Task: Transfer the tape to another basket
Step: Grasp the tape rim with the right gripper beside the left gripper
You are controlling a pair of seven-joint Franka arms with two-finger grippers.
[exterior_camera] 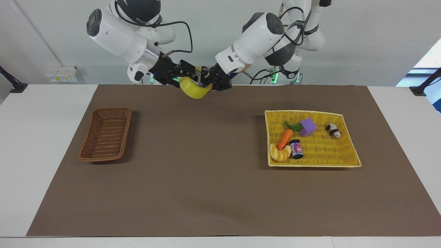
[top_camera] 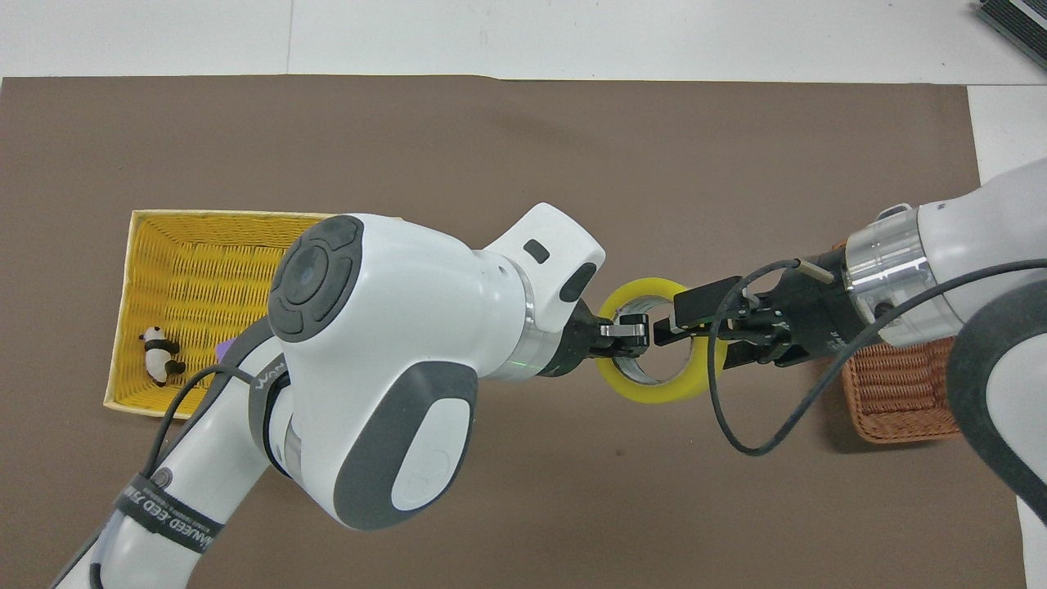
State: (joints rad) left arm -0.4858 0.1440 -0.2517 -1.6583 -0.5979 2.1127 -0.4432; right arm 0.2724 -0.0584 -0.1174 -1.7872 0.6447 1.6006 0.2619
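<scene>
Left claw (exterior_camera: 205, 80) clamped on tape (exterior_camera: 195, 90); right claw (exterior_camera: 188, 73) spread wide around it. Basket (exterior_camera: 105, 133) holding nothing, half hidden in overhead view.

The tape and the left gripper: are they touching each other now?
Touching. In the overhead view the left gripper is shut on the wall of the tape, one finger inside the ring, holding it up in the air over the brown mat.
</scene>
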